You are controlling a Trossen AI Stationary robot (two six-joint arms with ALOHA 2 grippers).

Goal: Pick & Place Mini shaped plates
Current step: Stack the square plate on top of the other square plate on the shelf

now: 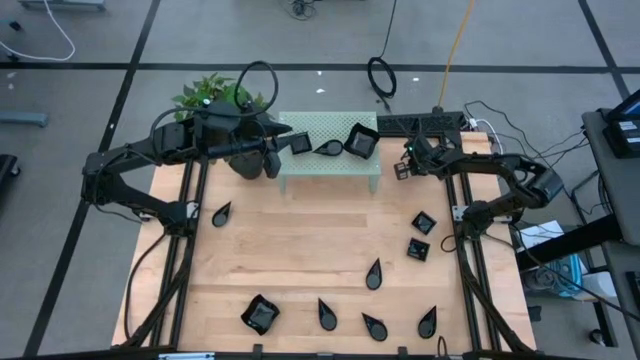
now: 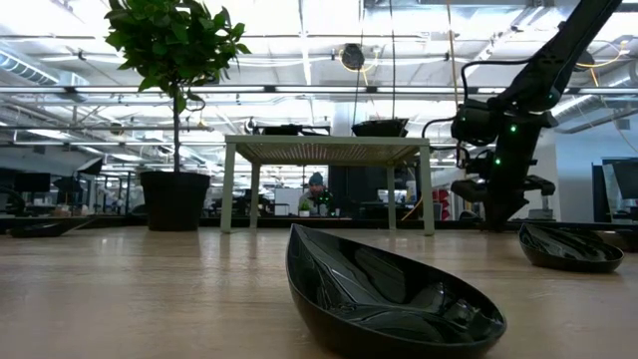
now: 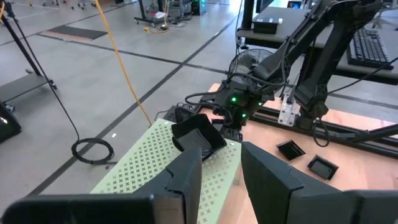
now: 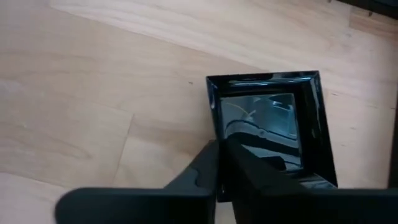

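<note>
Three glossy black plates sit on the pale green perforated stand (image 1: 330, 165): a flat square (image 1: 300, 143), a teardrop (image 1: 328, 149) and a wavy-edged square (image 1: 360, 140). Several more teardrops (image 1: 373, 273), two squares (image 1: 424, 222) and one wavy square (image 1: 260, 314) lie on the wooden table. My left gripper (image 1: 283, 140) hovers open over the stand's left end, beside the flat square; in the left wrist view (image 3: 221, 180) its fingers are empty. My right gripper (image 1: 403, 168) is just right of the stand, shut on another flat square plate (image 4: 270, 124). My right gripper holds the square plate by one side rim (image 4: 213, 121), pinched with one finger inside the dish and one outside. The fingers (image 4: 249, 174) come from above, pointing down. In the low view the gripper (image 2: 498, 194) is down at table height, and the plate stays roughly level.
A potted plant (image 1: 222, 100) stands at the stand's left end, under my left arm. Cables and a dark rail (image 1: 425, 122) lie behind the stand on the right. In the low view a teardrop (image 2: 389, 294) fills the foreground. The table's middle (image 1: 300, 250) is bare wood.
</note>
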